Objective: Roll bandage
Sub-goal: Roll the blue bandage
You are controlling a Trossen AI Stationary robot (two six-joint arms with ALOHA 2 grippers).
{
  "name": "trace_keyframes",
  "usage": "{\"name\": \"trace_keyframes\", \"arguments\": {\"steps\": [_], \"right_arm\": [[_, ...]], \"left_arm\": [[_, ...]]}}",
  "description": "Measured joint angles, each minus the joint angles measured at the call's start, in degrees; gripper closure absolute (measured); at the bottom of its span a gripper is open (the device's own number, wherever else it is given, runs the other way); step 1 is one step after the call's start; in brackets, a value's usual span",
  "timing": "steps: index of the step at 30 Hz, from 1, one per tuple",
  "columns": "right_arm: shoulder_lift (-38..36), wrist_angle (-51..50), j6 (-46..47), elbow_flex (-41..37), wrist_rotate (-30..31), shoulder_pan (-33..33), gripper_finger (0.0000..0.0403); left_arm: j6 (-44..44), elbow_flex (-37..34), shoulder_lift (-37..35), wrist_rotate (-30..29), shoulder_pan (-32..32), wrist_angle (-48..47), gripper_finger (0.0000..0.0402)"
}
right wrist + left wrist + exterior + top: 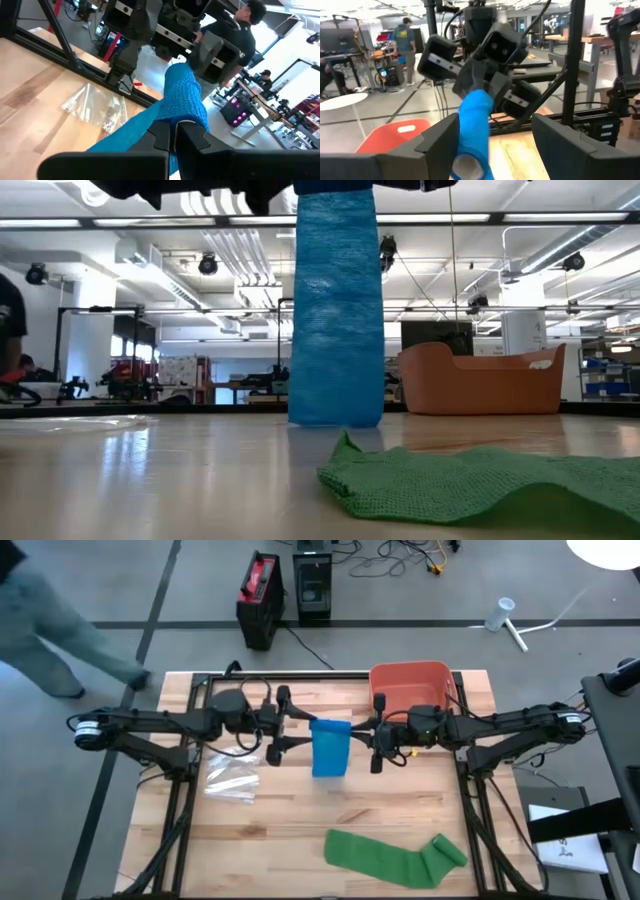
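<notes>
I'm pinching the blue woven bandage strip [331, 747] with the right gripper [377, 747], jaws clamped; left gripper [283, 721] is standing open around its rolled end.

Low view: top of the blue bandage [335, 310] is cut off by the frame's upper edge, so both grippers are mostly out of sight above it. Green cloth [480, 480] near the bandage runs past the right edge.
</notes>
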Motion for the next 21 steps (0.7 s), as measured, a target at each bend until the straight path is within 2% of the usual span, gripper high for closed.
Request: {"name": "trace_keyframes", "arguments": {"steps": [6,14,21], "right_arm": [[-0.02,0.10,0.55,0.02,-0.88,0.04,0.0400],[-3.38,-1.31,-0.71,0.02,-0.68,0.02,0.0400],[-4.52,-1.40,-0.30,0.02,-0.68,0.02,0.0400]], "left_arm": [[0.79,1.95,2.01,-0.92,0.00,-2.70,0.0151],[0.36,1.91,-3.80,-0.91,0.00,-11.03,0.0150],[-0.22,0.96,-4.18,-0.73,-0.43,-5.18,0.0150]]}}
